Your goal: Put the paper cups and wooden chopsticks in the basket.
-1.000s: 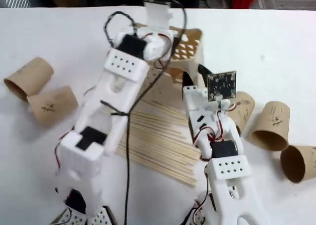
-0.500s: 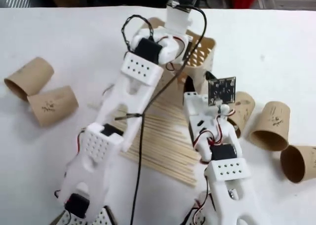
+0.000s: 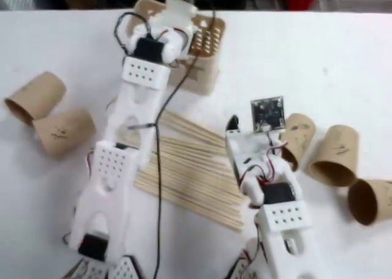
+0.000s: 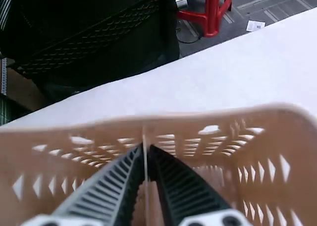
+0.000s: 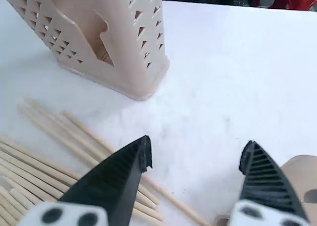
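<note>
High view: the left arm stretches out to the basket (image 3: 207, 37) at the far edge of the table (image 3: 318, 59). The left wrist view shows the left gripper (image 4: 146, 149) clamped on the basket's thin middle divider, with the lattice walls standing around its jaws. The right gripper (image 5: 197, 146) is spread wide and holds nothing, low over the table just on the near side of the basket. The chopsticks (image 3: 190, 175) lie in a loose heap near the basket, between the two arms. Two cups (image 3: 37, 95) (image 3: 64, 131) lie on their sides well off to the basket's left. Three more (image 3: 298, 138) (image 3: 335, 155) (image 3: 370, 200) are tipped over off to its right.
</note>
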Controlling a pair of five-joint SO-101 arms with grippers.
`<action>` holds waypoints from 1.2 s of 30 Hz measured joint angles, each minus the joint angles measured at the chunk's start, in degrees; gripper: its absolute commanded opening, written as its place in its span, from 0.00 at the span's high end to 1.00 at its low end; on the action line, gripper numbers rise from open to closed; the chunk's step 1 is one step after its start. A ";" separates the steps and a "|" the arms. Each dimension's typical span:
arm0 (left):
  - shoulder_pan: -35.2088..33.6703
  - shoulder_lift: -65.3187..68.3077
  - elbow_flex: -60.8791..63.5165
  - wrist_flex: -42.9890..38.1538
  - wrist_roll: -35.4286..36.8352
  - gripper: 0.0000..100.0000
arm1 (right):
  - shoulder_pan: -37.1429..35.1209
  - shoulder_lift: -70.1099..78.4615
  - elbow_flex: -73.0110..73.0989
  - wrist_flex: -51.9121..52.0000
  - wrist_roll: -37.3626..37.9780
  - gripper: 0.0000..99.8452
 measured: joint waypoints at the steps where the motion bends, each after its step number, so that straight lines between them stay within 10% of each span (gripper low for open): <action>1: -0.18 0.00 0.00 -0.09 0.00 0.98 | 0.00 0.00 -0.62 1.14 0.18 0.72; 10: 0.62 -1.23 -1.32 8.09 0.79 0.98 | 3.96 0.00 -7.21 10.99 10.46 0.99; 36: 4.75 -9.58 -0.09 27.69 5.01 0.98 | 19.78 -0.09 -4.40 30.68 18.99 0.98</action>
